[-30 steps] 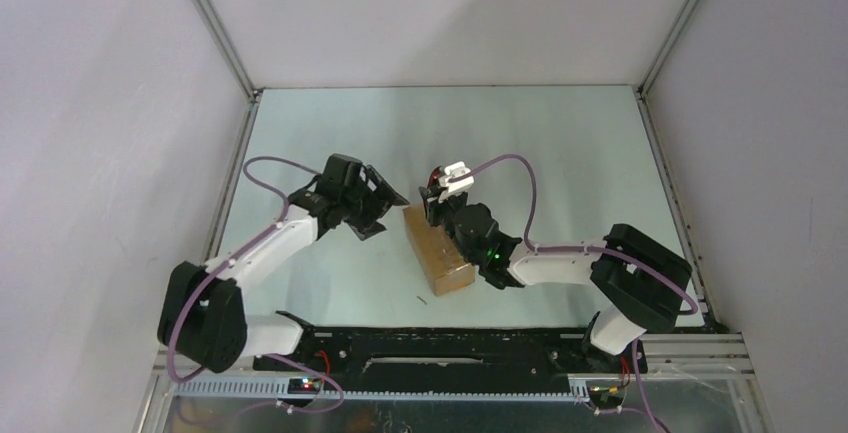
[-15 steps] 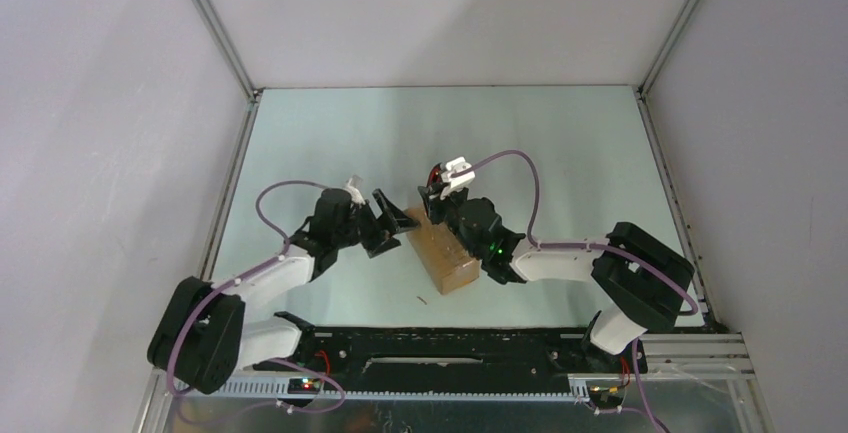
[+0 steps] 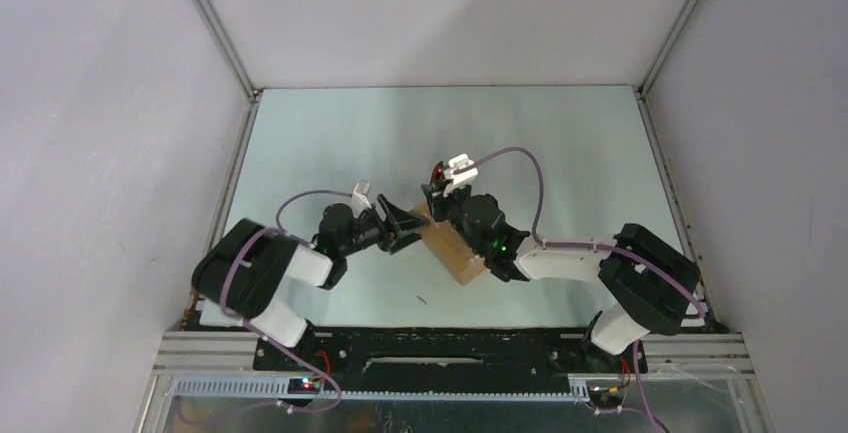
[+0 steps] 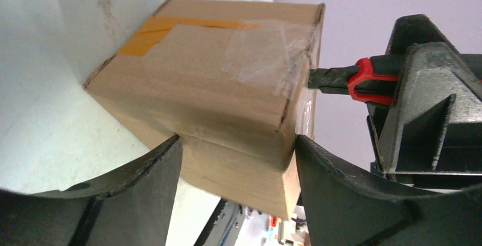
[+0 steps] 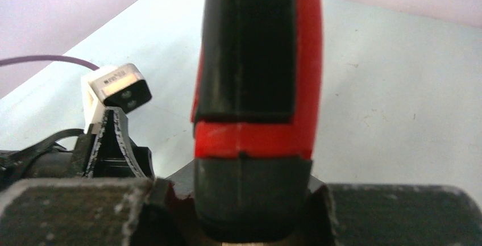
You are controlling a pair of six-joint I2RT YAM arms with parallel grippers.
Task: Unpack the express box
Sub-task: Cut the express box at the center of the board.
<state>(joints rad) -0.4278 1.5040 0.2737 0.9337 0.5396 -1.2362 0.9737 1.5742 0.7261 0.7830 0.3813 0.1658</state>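
The express box [image 3: 458, 255], a small brown carton with clear tape [image 4: 267, 58] and an orange strip [image 4: 153, 30], lies on the table between both arms. My left gripper [image 3: 408, 223] straddles its left end, and its fingers [image 4: 142, 189] are closing in on opposite sides of the box [image 4: 227, 92]. My right gripper [image 3: 440, 203] is shut on a red-and-black utility knife [image 5: 256, 87]. The knife [image 4: 364, 78] points its tip at the taped far corner of the box.
The pale green table [image 3: 560, 143] is walled by grey panels at the back and sides. A small dark scrap [image 3: 422, 300] lies near the front rail. The left wrist's white camera block [image 5: 116, 87] sits just left of the knife.
My left arm swung right and low to the box's left end, and its jaws began closing around the box's sides. The right gripper with the knife barely moved.
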